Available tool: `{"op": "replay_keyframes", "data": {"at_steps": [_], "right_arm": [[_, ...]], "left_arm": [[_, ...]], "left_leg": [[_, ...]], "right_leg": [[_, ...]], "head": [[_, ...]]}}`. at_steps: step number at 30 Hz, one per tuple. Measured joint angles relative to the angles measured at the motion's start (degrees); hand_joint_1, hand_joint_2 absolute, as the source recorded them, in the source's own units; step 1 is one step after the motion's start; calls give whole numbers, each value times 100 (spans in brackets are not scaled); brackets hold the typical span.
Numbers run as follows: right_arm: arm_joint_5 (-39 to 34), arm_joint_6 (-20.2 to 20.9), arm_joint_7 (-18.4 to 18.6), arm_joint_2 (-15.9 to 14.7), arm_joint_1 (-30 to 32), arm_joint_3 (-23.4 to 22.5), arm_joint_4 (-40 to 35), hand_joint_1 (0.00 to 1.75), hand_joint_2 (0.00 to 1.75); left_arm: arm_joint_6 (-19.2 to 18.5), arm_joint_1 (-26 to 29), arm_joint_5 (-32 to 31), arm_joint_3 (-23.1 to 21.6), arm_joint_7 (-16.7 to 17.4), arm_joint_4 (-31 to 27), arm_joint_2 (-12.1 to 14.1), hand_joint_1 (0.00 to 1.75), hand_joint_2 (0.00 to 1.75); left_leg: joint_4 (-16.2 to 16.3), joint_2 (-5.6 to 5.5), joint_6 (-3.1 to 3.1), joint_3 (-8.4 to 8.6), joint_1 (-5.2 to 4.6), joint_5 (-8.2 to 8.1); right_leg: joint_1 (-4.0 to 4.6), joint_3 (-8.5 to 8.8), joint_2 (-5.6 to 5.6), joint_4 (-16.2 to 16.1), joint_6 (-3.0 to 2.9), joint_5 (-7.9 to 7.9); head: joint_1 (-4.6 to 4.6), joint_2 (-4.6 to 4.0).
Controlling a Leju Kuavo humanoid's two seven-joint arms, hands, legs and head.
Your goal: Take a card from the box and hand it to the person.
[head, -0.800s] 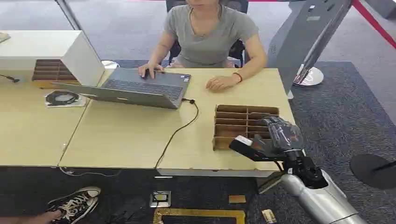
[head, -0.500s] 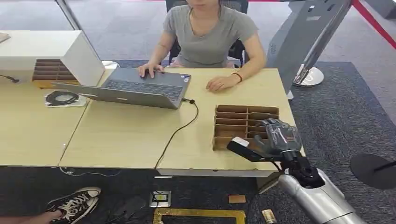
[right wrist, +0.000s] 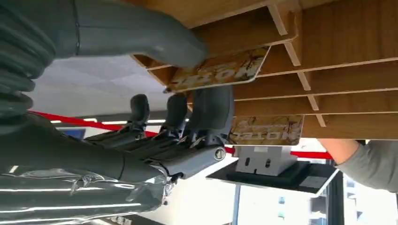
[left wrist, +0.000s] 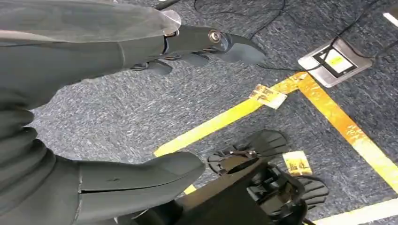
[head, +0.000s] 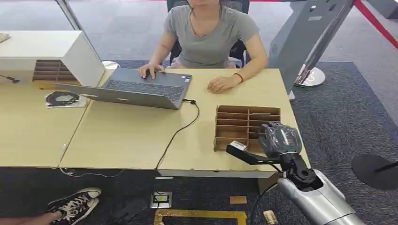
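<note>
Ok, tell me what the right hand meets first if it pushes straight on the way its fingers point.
Most likely the card in the box: it sits just ahead of the right hand, between thumb and fingers, with the box's wooden dividers behind it. Contact is unclear.

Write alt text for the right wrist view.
The right robot hand reaches for a gold patterned card between thumb and fingers at the slotted wooden box. A second card stands in a nearby slot, and a person's grey sleeve shows beyond.

An office: pale desks (head: 117, 136), an open laptop (head: 136, 89), grey carpet (head: 347, 117), a floor socket (head: 161, 199).
</note>
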Motion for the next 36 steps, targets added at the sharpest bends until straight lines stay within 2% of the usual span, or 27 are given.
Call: {"op": "replay_keyframes", "data": {"at_steps": [1, 2, 12, 28, 30, 33, 34, 36], "right_arm": [[11, 0, 11, 0, 0, 2, 4, 161, 175], [15, 0, 11, 0, -3, 4, 9, 175, 175], [-39, -225, -109, 0, 30, -13, 18, 175, 175], [-39, -249, -109, 0, 48, -18, 18, 175, 175], [-39, -351, -242, 0, 58, -22, 16, 175, 175], [16, -908, -787, 0, 406, -167, -583, 175, 175], [55, -971, -822, 0, 499, -258, -1037, 175, 175], [63, -765, -640, -15, 500, -350, -1559, 175, 175]], "left_arm": [[0, 5, 0, 0, 0, 0, 0, 0, 175], [-2, 11, 0, 0, 0, 0, -2, 0, 175], [-20, 58, -35, 0, 0, 0, -7, 0, 175], [-20, 64, -35, 0, 35, 0, -28, 0, 175], [-20, 64, -35, 0, 35, 0, -28, 0, 175], [13, 94, -7, 0, 35, 0, -28, 0, 175], [41, 126, -7, 0, 33, 0, -20, 0, 175], [39, 136, -35, 0, 33, 0, -17, 0, 175]], "left_leg": [[0, 0, 0, 0, 0, 0], [0, 0, 0, 0, 0, 0], [0, 1, 0, 1, 0, 0], [0, 1, 0, 2, 0, 0], [5, 2, 0, 5, 0, 0], [7, 0, 0, 4, 0, 0], [4, 8, -2, 3, 0, -3], [4, 23, -3, 5, 0, -4]], "right_leg": [[0, 0, 0, 0, 0, 0], [0, 0, 0, 0, 0, 0], [0, -1, 1, 0, 0, 0], [0, 0, 1, 0, 0, 0], [0, 0, 1, 0, 0, 0], [0, 1, -1, 0, 0, 0], [-1, -2, 5, 0, 0, 0], [0, -5, 18, -1, 0, 0]], "head": [[0, 0], [0, 0], [-2, 0], [0, 0], [0, 0], [13, 0], [15, 0], [-26, 0]]}}
